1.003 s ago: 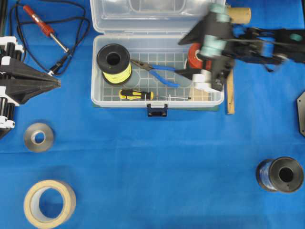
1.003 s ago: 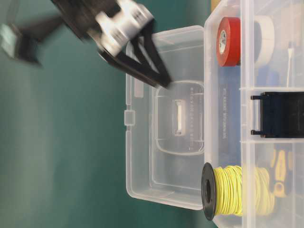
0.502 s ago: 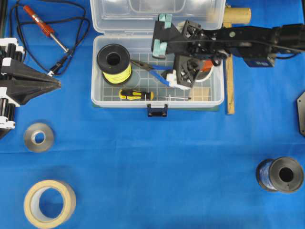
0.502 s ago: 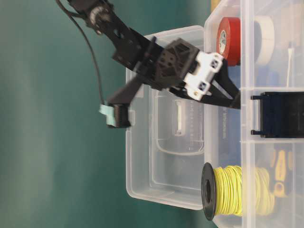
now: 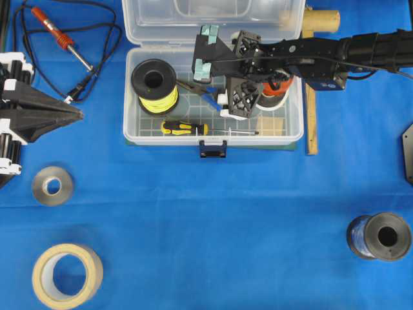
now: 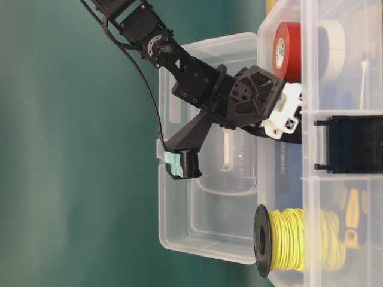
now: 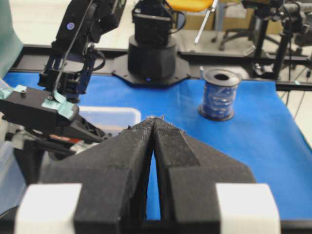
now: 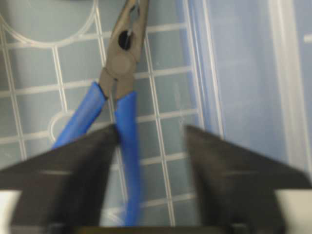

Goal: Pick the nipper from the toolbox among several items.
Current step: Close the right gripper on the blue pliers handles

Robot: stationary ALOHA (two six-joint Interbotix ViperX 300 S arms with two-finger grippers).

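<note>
So overhead, the right gripper [image 5: 227,105] was down inside the toolbox [image 5: 293,132], right over the nipper [image 5: 193,88], which lay between the yellow spool [image 5: 154,86] and the red tape [image 5: 276,84]. The left gripper [image 5: 76,114] sat well apart, outside the box.

Table-level view: nipper hidden.

Left wrist: its fingers [image 7: 168,146] were pressed together, holding nothing.

Right wrist: jaws parted, not gripping yet. The nipper [image 8: 118,90] ran lengthwise between them, nose away from the camera, one blue handle against the left finger [image 8: 73,165], so it sat off-center.

yellow wire spool [image 5: 154,86], screwdriver [image 5: 185,128]
</note>
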